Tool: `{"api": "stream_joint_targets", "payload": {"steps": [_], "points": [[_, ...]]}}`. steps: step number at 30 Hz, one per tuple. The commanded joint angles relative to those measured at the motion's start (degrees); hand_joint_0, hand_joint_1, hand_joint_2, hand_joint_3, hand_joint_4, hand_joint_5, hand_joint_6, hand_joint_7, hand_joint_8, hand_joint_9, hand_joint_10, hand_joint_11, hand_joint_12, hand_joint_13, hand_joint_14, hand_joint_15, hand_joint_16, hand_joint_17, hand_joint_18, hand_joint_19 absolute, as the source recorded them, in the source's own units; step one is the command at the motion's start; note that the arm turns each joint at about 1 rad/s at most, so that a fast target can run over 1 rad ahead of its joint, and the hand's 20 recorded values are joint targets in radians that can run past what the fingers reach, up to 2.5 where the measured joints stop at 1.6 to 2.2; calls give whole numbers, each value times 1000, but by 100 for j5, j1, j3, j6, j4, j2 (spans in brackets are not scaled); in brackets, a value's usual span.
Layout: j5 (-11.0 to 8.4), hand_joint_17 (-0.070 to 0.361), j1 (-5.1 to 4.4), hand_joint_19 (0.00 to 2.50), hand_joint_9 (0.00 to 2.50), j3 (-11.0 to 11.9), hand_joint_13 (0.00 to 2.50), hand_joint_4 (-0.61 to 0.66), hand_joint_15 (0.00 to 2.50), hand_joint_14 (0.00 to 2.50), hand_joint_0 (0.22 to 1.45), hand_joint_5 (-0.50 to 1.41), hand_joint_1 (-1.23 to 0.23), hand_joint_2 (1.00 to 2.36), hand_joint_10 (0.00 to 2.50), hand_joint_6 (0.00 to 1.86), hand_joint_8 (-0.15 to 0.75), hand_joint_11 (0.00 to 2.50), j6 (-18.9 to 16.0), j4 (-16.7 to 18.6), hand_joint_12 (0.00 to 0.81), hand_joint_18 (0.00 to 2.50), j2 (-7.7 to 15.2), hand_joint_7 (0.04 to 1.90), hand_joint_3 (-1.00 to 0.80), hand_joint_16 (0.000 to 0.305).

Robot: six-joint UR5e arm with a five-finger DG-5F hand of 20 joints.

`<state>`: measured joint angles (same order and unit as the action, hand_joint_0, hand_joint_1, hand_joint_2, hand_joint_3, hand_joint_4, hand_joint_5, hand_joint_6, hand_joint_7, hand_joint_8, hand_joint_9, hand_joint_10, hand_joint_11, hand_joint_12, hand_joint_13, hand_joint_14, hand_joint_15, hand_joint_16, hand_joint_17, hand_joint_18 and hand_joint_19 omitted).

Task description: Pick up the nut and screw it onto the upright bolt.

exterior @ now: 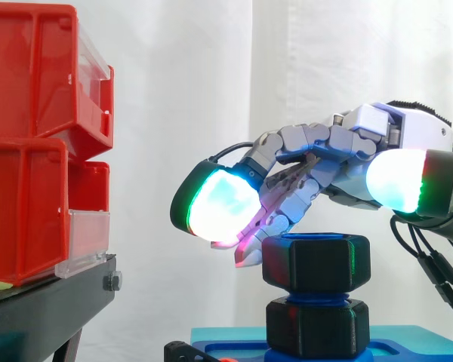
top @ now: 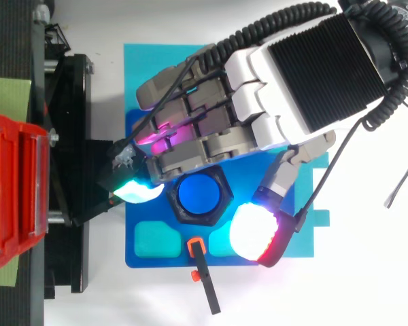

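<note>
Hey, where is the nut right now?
The nut sits at the top of the upright blue bolt, directly beneath the hand. In the side view it is low and right of centre.

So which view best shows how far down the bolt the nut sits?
Side view: the nut is in full profile, high on the bolt, with blue thread showing beneath it. The top view gives its hex outline around the bolt's blue end, partly under the hand, not its height.
</note>
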<state>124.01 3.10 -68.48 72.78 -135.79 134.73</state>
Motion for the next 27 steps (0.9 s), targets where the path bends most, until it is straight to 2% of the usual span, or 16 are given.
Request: {"api": "stream_joint_targets", "payload": {"steps": [1, 2, 6, 9, 19, 27], "points": [[0, 59, 7, 152, 850, 1, 735, 144, 0, 0, 476, -139, -221, 1000, 0, 501, 198, 0, 9, -9, 195, 563, 0, 574, -500, 26], [0, 59, 7, 139, 816, -7, 707, 144, 0, 0, 474, -139, -217, 1000, 0, 501, 196, 0, 9, -9, 193, 536, 0, 571, -500, 26], [0, 62, 7, 0, 583, -7, 390, 122, 0, 0, 465, -157, -185, 1000, 0, 501, 178, 0, 44, -35, 247, 96, 0, 565, -500, 28], [0, 62, 15, 0, 503, -69, 298, 124, 0, 0, 463, -161, -167, 1000, 0, 501, 178, 0, 96, -35, 255, 4, 0, 579, -500, 28], [18, 66, 15, 0, 286, -87, 234, 142, 0, 0, 461, -112, -152, 1000, 0, 503, 179, 0, 96, -9, 268, 0, 0, 819, -500, 29], [62, 67, 33, 0, 311, -95, 263, 186, 0, 0, 464, -87, -149, 1000, 0, 504, 191, 0, 96, -97, 270, 0, 0, 970, -500, 30]]}}
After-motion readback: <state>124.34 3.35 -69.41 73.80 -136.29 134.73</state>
